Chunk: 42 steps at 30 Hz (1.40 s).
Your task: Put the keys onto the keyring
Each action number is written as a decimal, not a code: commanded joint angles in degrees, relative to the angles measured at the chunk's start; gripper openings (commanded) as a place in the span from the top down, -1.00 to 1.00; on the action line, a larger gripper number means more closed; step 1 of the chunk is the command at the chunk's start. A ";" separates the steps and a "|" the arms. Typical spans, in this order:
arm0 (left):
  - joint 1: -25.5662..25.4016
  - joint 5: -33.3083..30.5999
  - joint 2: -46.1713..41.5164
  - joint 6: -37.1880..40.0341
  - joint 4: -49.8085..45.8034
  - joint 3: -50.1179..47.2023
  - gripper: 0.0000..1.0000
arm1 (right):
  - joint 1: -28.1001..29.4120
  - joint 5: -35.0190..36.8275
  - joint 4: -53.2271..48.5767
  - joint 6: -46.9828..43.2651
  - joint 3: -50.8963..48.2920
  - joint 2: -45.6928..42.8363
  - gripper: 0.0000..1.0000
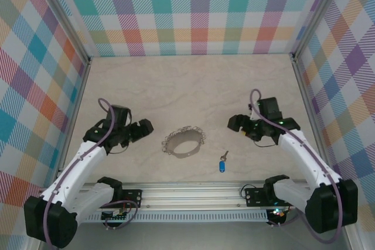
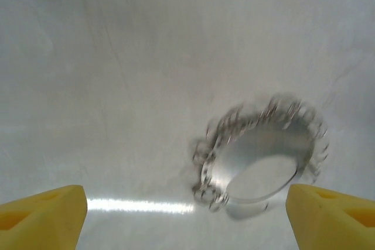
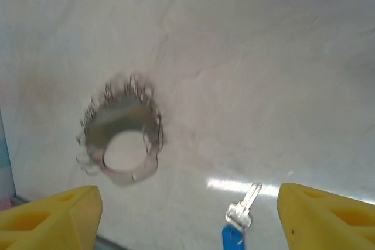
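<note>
I read the keyring (image 1: 222, 163) as the thing to fetch first, so what matters is how it lies from each arm. In the top view the key rests flat on the table (image 1: 193, 86), near the front rail and at about 4 o'clock from the keyring (image 1: 170, 145), close by but not touching.

From the right gripper (image 1: 235, 123) the key sits between 6 and 7 o'clock and near. From the left gripper (image 1: 145, 127) it is well apart, with the ring between them. I judge the right arm the nearer one for the key. The left gripper has the ring between 3 and 4 o'clock.

The key's long axis runs close to 12–6 in the top view, blue head toward the rail and silver shank pointing away. In the right wrist view the key (image 3: 240, 218) lies low in the picture, to the right of the midline between the fingers, with its shank tipped toward 1 o'clock. The keyring (image 3: 120, 112) sits off at 10 o'clock.

Both hands look wide, with nothing between the jaws. The left wrist view has the keyring (image 2: 263, 139) ahead at about 1 o'clock of the left gripper (image 2: 187, 215). The right gripper (image 3: 187, 209) would need to drop and turn to meet the keyring.
</note>
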 commanded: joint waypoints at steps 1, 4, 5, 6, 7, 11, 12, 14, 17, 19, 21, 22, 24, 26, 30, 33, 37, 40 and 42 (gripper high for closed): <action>-5.15 -1.34 0.12 -6.70 -1.92 -2.25 -0.77 | 4.83 -1.32 2.37 3.02 -0.31 4.27 -0.54; -9.85 -3.64 2.50 -9.74 -0.50 -2.76 -0.77 | 7.99 0.08 3.58 3.05 1.34 8.56 -0.49; -11.41 -4.51 3.47 -10.63 0.38 -2.87 -0.76 | 8.81 0.92 3.40 2.80 2.20 9.77 -0.47; -12.55 -5.21 4.59 -11.47 0.80 -2.82 -0.77 | 9.38 1.36 3.36 2.75 2.75 10.65 -0.47; -13.68 -5.79 5.71 -12.31 1.43 -2.55 -0.76 | 9.82 1.47 3.58 2.69 3.37 11.57 -0.46; -17.61 -8.06 9.04 -15.64 3.80 -1.89 -0.74 | 11.88 1.23 4.27 2.33 5.36 15.87 -0.41; -18.21 -8.60 9.71 -16.31 4.65 -1.98 -0.74 | 12.38 1.21 4.31 2.15 5.74 16.83 -0.39; -19.43 -8.69 11.84 -17.47 7.13 -2.48 -0.75 | 13.47 1.28 4.77 2.08 6.16 18.58 -0.36; -20.78 -8.51 16.05 -17.94 10.01 -1.75 -0.75 | 14.94 1.41 6.14 2.79 6.33 20.30 -0.32; -21.61 -8.92 18.71 -17.52 10.90 -0.41 -0.75 | 15.92 2.02 6.76 3.17 6.35 21.35 -0.31; -22.39 -9.20 21.10 -17.16 11.72 0.55 -0.74 | 16.65 2.26 7.38 3.48 6.35 22.42 -0.27; -22.72 -9.12 22.23 -17.18 12.28 0.92 -0.75 | 17.11 2.17 7.75 3.73 6.35 22.93 -0.25; -23.15 -9.04 23.94 -17.23 13.57 1.27 -0.75 | 17.99 2.08 8.47 4.08 6.35 23.77 -0.22; -23.42 -9.02 25.30 -17.51 14.84 1.28 -0.75 | 19.01 2.16 9.17 4.41 6.41 24.75 -0.19; -23.51 -9.34 26.60 -17.51 16.16 1.35 -0.76 | 20.77 2.00 10.40 5.10 7.12 27.11 -0.13; -23.48 -9.56 27.50 -17.22 16.95 1.41 -0.77 | 22.01 2.00 11.08 5.72 8.21 28.99 -0.12; -23.50 -9.65 29.61 -16.47 17.60 2.25 -0.77 | 22.94 2.02 11.34 6.07 10.14 31.49 -0.05; -23.51 -9.66 31.77 -15.10 17.63 3.87 -0.78 | 23.12 1.89 11.52 6.07 11.49 32.85 -0.01; -23.36 -10.13 33.28 -14.06 17.40 5.31 -0.78 | 23.13 1.82 11.40 5.95 12.45 33.74 -0.01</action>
